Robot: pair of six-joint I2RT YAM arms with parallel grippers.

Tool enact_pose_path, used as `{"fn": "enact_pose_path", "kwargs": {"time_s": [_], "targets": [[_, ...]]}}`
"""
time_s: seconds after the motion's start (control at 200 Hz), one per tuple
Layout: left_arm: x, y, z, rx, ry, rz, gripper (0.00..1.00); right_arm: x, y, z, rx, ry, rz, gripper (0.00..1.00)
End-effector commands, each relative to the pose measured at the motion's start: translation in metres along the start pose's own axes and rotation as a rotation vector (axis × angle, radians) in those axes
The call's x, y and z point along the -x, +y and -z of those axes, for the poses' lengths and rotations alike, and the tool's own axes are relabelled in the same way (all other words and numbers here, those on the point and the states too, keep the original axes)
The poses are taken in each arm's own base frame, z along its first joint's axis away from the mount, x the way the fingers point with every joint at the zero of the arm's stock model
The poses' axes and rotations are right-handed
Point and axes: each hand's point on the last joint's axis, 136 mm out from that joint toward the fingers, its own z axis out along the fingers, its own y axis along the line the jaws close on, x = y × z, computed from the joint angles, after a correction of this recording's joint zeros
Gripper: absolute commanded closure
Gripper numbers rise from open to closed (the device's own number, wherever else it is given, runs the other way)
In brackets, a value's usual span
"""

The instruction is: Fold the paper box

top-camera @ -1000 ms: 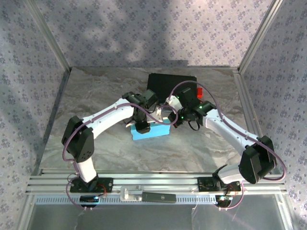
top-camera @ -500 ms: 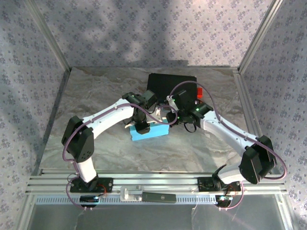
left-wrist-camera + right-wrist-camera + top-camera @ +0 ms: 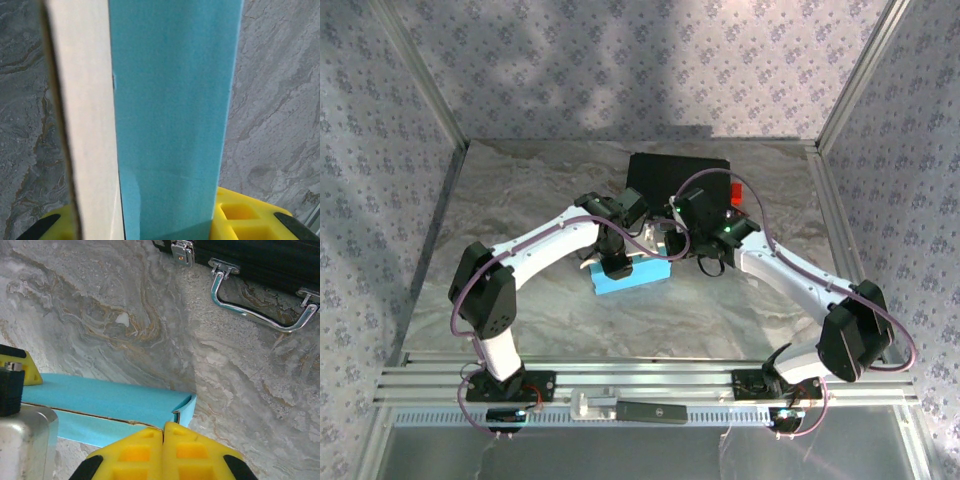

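Paper box (image 3: 110, 400) looks long, cyan, with a white flap.

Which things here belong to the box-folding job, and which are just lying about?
Job: paper box; left end effector, clamped on it; right end effector, shut, near its end.
Lying about: black hard case; red object beside it.

A thin cyan-blue cardboard box (image 3: 645, 276) lies just below the middle of the top view, long and low, its length running left to right. In the left wrist view its cyan face (image 3: 170, 115) runs up the centre of the frame, with a white panel along its left. In the right wrist view it crosses the lower left, its right end (image 3: 186, 407) not fully closed, with a small flap ajar.
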Motion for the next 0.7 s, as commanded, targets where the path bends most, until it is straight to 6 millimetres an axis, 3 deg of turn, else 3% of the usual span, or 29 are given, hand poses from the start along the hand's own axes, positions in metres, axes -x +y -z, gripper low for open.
{"fn": "enact_pose_path", "kwargs": {"time_s": [0.0,0.42,0.695], "targets": [[0.012,0.0,-0.005,-0.006,-0.051,0.009,0.65,0.003,0.022,0.002,0.088,-0.027,-0.016,1.0],[0.009,0.008,0.001,0.024,-0.062,0.019,0.64,-0.027,-0.003,-0.012,0.008,-0.005,0.081,1.0],[0.005,0.022,0.004,0.075,-0.062,0.056,0.62,-0.035,-0.009,-0.015,-0.009,-0.027,0.119,1.0]]}}
